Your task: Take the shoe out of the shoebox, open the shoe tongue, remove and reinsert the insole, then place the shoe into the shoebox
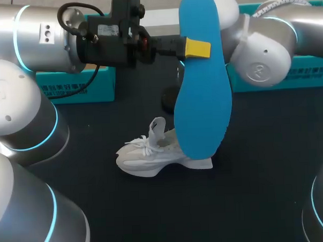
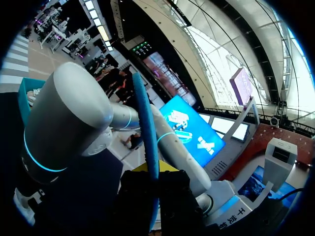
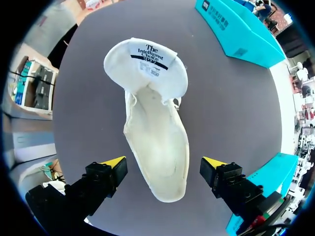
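Overhead, the left gripper reaches across level, pinching one blue insole upright above one white shoe on the table. From its own wrist, that insole runs edge-on out of its grip. Below the right wrist, the right gripper hangs spread over the single shoe.

table dark | white shoe centre | teal box far left | second teal box far right

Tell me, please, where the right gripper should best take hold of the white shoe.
Probably the heel end, across its two sides, coming straight down. The shoe stands upright on its sole, and the open right gripper hovers over that narrow end; the tongue stands up.
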Controlling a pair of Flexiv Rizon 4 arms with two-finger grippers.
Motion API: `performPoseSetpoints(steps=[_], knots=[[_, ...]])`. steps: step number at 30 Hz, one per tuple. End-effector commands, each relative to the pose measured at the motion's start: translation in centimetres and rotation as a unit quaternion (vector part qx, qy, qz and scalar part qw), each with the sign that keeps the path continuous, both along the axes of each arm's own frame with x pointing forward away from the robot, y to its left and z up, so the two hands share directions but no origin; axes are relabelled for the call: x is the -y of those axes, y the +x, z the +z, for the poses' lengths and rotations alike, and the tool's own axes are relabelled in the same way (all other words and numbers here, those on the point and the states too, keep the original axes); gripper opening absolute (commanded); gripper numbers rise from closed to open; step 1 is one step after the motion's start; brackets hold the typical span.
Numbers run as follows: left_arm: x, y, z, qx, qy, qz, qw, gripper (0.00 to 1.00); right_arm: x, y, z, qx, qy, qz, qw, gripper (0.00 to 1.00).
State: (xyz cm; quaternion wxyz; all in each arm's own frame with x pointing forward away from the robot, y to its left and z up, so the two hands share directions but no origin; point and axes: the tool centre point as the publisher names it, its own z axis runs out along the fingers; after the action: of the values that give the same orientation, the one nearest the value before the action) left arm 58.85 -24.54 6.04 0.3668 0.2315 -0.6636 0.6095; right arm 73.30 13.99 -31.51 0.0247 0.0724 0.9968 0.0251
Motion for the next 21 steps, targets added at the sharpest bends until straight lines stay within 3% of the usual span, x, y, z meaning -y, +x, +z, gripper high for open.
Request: performPoseSetpoints(steps=[1, 20, 21], knots=[[0.0, -0.1, -0.2, 0.0, -0.001, 0.001, 1.0, 0.0, -1.3, 0.7, -1.1, -0.005, -0.003, 0.009, 1.0, 1.0], [0.0, -0.1, -0.2, 0.0, -0.001, 0.001, 1.0, 0.0, -2.6, 2.3, -5.0, 0.007, -0.001, -0.003, 1.0, 1.0], [0.0, -0.1, -0.2, 0.0, -0.001, 0.001, 1.0, 0.0, -2.5, 2.4, -5.2, 0.004, -0.002, -0.006, 1.0, 0.9]])
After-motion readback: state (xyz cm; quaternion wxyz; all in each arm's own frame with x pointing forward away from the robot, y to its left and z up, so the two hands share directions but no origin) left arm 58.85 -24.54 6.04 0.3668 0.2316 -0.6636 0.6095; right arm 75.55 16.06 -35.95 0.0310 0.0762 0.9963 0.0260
